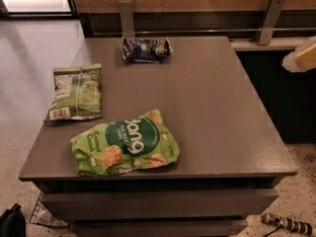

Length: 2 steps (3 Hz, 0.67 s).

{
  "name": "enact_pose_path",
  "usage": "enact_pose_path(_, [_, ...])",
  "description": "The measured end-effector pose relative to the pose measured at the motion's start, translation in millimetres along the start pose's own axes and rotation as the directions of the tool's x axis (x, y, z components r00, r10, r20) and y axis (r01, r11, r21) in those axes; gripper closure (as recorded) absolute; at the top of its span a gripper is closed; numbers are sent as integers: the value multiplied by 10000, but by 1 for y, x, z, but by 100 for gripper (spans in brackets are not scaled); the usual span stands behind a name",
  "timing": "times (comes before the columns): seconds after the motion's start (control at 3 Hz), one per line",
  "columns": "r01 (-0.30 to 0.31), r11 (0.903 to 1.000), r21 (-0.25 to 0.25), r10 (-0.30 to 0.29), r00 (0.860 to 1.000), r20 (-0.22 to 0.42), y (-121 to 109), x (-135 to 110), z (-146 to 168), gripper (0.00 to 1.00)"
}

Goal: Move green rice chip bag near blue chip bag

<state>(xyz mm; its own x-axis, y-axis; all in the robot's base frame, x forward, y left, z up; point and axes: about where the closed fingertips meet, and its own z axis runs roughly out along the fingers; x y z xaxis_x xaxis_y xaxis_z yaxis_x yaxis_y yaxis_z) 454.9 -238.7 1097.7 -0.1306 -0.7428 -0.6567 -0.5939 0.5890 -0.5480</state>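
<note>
The green rice chip bag (126, 143), bright lime green with a dark green circle and white lettering, lies flat near the front left of the grey table (217, 107). The blue chip bag (146, 49), small and dark navy, lies at the table's far edge, left of the middle. My gripper (301, 56) shows only as a pale yellow-white piece at the right edge of the view. It is off the table's right side and far from both bags.
A flatter pale-green bag (76, 92) with a white label lies at the table's left edge, between the two task bags. Two metal brackets (269, 19) rise behind the table against a wooden wall. Light speckled floor is on the left.
</note>
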Motion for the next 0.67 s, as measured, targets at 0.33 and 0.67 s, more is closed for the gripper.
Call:
enact_pose_path(0.33, [1,10000,1,-1,10000,1,0,0,0,0])
enact_pose_path(0.67, [543,9976,-435,-549,9984,-117,4,-15,15,0])
